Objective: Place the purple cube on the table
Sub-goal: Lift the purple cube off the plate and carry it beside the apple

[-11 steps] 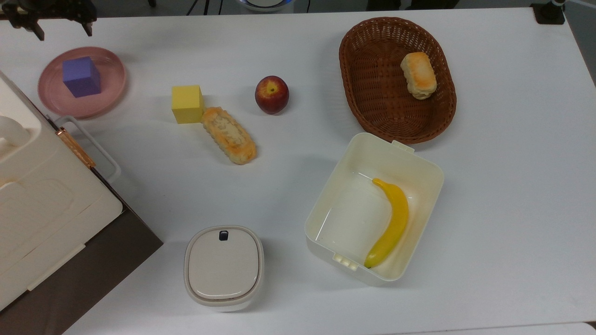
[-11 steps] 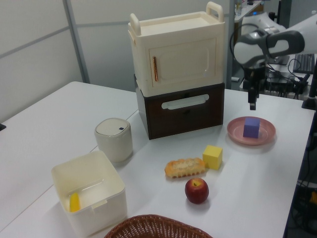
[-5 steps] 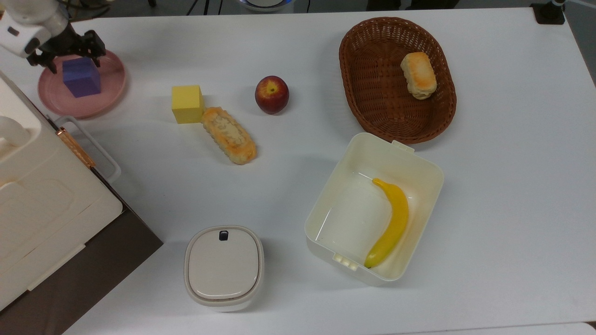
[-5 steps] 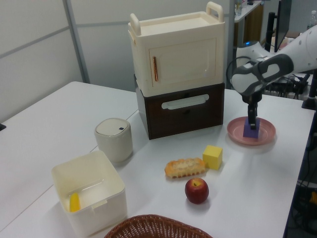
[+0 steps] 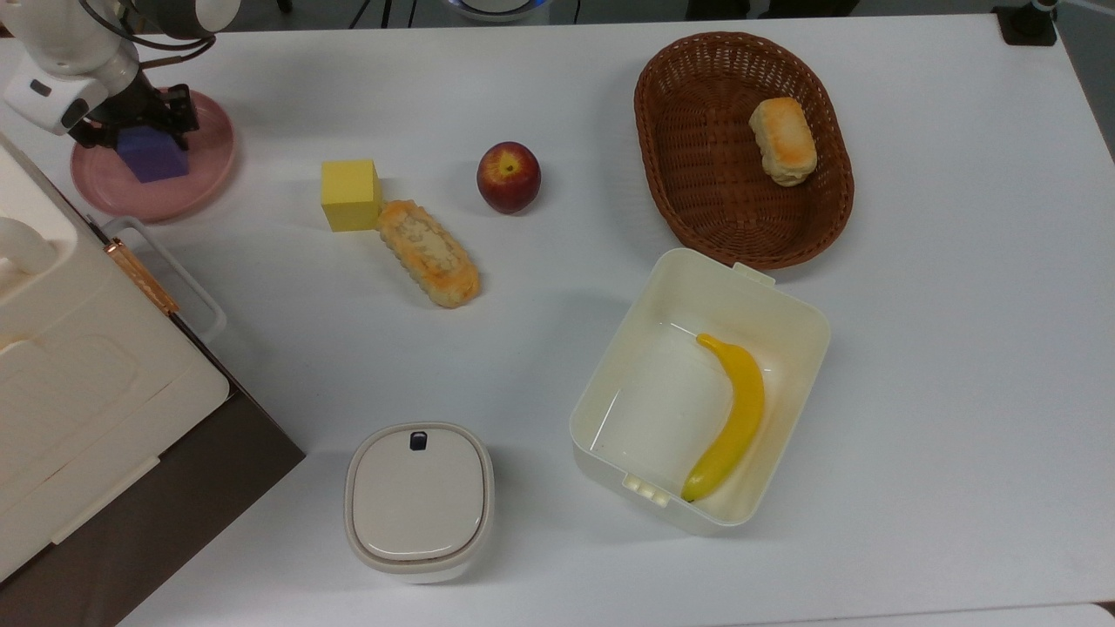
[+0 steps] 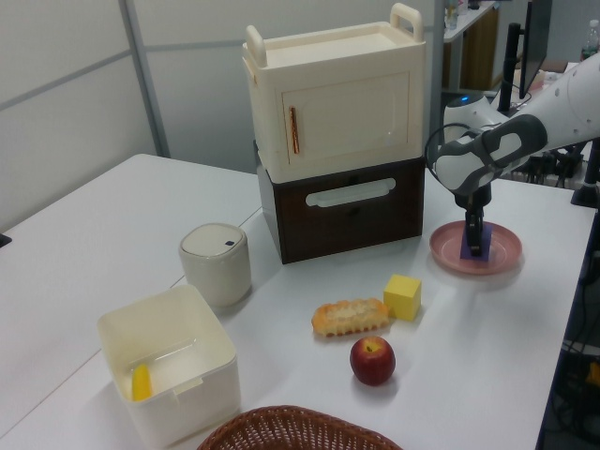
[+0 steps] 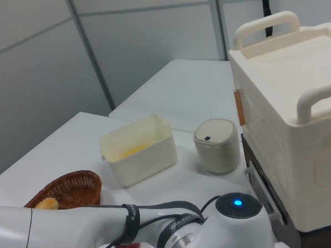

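Note:
The purple cube (image 5: 157,162) rests on the round pink plate (image 5: 179,193) at the top view's far left, on the white table (image 5: 557,104). My gripper (image 5: 138,131) has come down over the cube and is open, one dark finger on each side of it. The wrist hides the cube's top. In the left view the gripper (image 6: 474,242) points straight down into the plate (image 6: 502,253), and a sliver of the purple cube (image 6: 465,252) shows beside the fingers. The white arm (image 7: 215,232) crosses the bottom of the right view.
A yellow cube (image 5: 350,193), a long bread (image 5: 429,252) and a peach (image 5: 509,177) lie mid-table. A wicker basket (image 5: 688,174) holds a bun (image 5: 783,139). A white box (image 5: 697,261) holds a banana (image 5: 732,418). A lidded canister (image 5: 419,501) stands nearer the white box, and a cream-and-brown cabinet (image 5: 87,374) stands near the plate.
The gripper came almost straight down from above the plate around the purple cube. The cube and plate have not moved.

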You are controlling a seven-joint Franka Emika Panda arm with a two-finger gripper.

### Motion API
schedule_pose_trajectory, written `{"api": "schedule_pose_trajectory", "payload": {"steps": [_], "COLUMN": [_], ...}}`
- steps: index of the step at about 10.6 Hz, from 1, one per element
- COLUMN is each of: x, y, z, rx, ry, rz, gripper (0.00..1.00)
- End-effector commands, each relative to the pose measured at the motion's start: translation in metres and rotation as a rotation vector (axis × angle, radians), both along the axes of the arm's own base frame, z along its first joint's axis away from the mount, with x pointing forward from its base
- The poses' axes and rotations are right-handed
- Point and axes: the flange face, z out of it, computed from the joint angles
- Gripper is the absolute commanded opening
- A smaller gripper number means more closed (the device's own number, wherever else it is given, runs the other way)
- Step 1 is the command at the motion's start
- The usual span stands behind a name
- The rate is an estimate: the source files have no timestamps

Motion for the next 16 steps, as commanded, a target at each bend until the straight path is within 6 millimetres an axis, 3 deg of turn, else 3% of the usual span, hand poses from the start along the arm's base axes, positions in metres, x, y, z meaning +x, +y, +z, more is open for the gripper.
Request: {"api": "schedule_pose_trajectory", "payload": {"steps": [1,3,6,11,13,14,15,16], "x": [0.002,0.025,0.071,0.119,0.125,0.123,0.12,0.12], "y": [0.007,0.031,0.106,0.264,0.328,0.349,0.365,0.385], "z": [0.039,0.077,0.101,0.116,0.114,0.114,0.112,0.111], "rx": [-0.012,-0.009,-0.041,0.024,0.022,0.016,0.011,0.008], "ry": [0.006,0.026,-0.041,-0.105,-0.091,-0.067,-0.04,-0.035], "rz": [0.004,-0.023,-0.137,-0.193,-0.195,-0.192,-0.181,-0.169], "gripper": [0.38,0.38,0.39,0.43,0.44,0.47,0.59,0.77]}}
